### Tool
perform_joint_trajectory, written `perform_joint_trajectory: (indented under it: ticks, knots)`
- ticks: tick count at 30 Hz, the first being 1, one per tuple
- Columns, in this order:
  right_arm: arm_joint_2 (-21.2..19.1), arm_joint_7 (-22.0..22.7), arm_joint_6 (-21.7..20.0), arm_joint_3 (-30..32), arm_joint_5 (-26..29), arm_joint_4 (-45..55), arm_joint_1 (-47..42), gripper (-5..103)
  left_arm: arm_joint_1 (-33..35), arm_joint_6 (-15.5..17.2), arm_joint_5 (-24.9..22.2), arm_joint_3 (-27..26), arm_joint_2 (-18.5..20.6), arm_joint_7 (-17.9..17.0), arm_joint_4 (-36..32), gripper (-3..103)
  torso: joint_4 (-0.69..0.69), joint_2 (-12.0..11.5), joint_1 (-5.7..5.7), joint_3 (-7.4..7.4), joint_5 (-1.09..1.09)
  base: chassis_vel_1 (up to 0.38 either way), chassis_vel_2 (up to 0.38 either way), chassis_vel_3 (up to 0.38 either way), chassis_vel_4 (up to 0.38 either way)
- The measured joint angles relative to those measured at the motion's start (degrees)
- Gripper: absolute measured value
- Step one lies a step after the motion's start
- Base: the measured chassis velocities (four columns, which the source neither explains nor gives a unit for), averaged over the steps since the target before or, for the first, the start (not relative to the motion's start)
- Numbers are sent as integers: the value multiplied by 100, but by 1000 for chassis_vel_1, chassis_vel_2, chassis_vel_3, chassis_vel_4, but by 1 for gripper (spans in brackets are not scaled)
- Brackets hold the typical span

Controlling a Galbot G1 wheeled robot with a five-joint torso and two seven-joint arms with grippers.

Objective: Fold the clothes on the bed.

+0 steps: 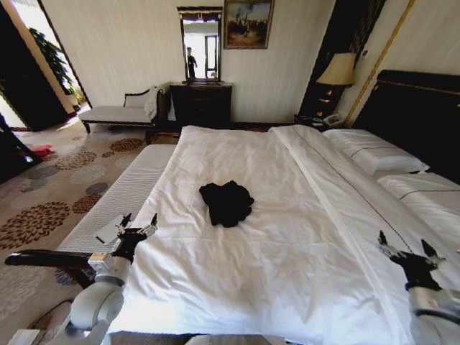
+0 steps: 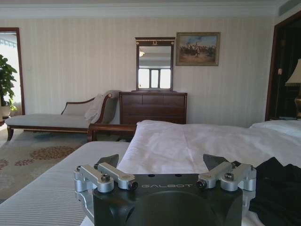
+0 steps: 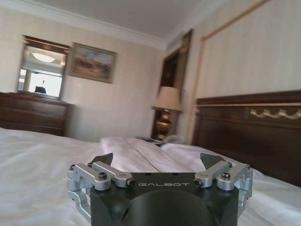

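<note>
the crumpled t-shirt [image 1: 227, 203] lies mid-bed [image 1: 287, 287], ahead of both grippers, nearer the left gripper [image 1: 139, 225]; the right gripper [image 1: 407, 249] hangs farther off; fingers apart on both.

Head looks down over the bed [image 1: 287, 237] — both wrists low, facing, seemingly, the dresser [image 2: 153, 107].

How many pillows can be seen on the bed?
2. One pillow lies beside the dark headboard on the far side; the second pillow lies nearer the robot, cut by the picture's edge. More may be hidden.
</note>
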Motion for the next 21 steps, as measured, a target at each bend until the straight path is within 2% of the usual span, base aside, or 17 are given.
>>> perform_joint_trajectory:
  ticks: [3,5,9,10,13,14,17,19,20,21]
  knots:
    - [-510,-203,-194,-279,360,140,89,100,-112,22,-32,69,150,-7,80,100,0,0,0,0,1,0,0,0,0]
    - [-666,-267,-251,-397,504,163,145,100,-157,30,-45,97,209,-9,113,100,-2,0,1,0,0,0,0,0,0]
    - [-1276,-420,-539,-1061,1137,94,637,100,-322,75,-110,248,432,-39,222,100,-2,0,0,0,-1,0,0,0,0]
    - [-1276,-420,-539,-1061,1137,94,637,100,-322,75,-110,248,432,-39,222,100,-2,0,0,0,-1,0,0,0,0]
    - [-1713,-433,-838,-1761,1756,-76,1299,100,-310,80,-109,277,460,-38,240,100,-1,-1,0,0,1,0,0,0,0]
    - [-1713,-433,-838,-1761,1756,-76,1299,100,-310,80,-109,277,460,-38,240,100,-1,-1,0,0,1,0,0,0,0]
    - [-2037,-457,-1070,-2352,2215,-203,1803,100,-379,85,-113,395,512,-40,302,100,3,-1,1,1,2,0,0,0,0]
    - [-2116,-481,-1122,-2475,2332,-222,1891,100,-444,93,-126,494,569,-42,336,100,1,-1,1,0,1,0,0,0,0]
    - [-2209,-497,-1186,-2657,2457,-267,2031,100,-481,100,-134,556,619,-42,353,100,-8,-1,1,0,-2,0,0,0,0]
    - [-2273,-505,-1228,-2839,2545,-313,2181,100,-489,101,-140,587,648,-41,357,100,-9,-1,1,0,-1,0,0,0,0]
